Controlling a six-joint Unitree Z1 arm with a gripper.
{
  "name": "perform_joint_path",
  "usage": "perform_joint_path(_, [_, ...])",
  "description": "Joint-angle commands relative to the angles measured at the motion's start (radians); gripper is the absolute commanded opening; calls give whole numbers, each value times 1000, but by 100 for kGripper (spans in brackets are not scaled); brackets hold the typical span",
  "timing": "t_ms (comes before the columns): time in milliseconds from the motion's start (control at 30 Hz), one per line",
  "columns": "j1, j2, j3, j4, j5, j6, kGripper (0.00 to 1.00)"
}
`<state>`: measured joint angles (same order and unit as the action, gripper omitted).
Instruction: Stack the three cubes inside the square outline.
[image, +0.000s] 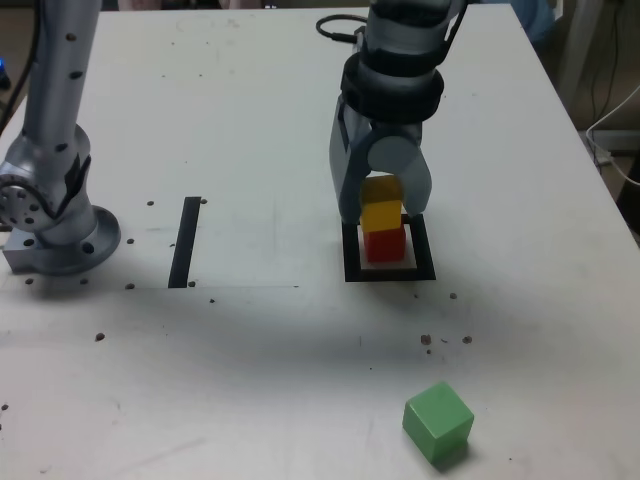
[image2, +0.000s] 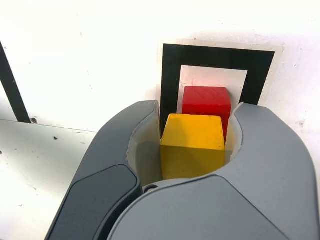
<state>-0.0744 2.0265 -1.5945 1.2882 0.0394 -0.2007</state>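
The red cube (image: 383, 245) (image2: 206, 102) stands inside the square outline (image: 352, 262) (image2: 215, 56) on its white centre. Held just above it is the yellow cube (image: 381, 215) (image2: 192, 145), a little askew to the red one. My gripper (image: 385, 205) (image2: 197, 125) comes down from above and is shut on the yellow cube, one jaw against each side. The green cube (image: 437, 422) lies alone near the table's front edge, at the exterior view's right, tilted relative to the outline.
A narrow black strip (image: 185, 240) (image2: 11, 85) lies on the table to the exterior view's left of the outline. The arm's base (image: 55, 215) stands at the far left. A black cable (image: 335, 28) loops at the back.
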Motion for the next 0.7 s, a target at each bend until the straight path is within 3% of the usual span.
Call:
perform_joint_path(0, [2,7,3,-5,-2,1,26])
perform_joint_path(200, [2,11,3,-12,-6,1,42])
perform_joint_path(533, [2,8,9,-36,0,12,89])
perform_joint_path(667, [2,4,17,-38,2,14,99])
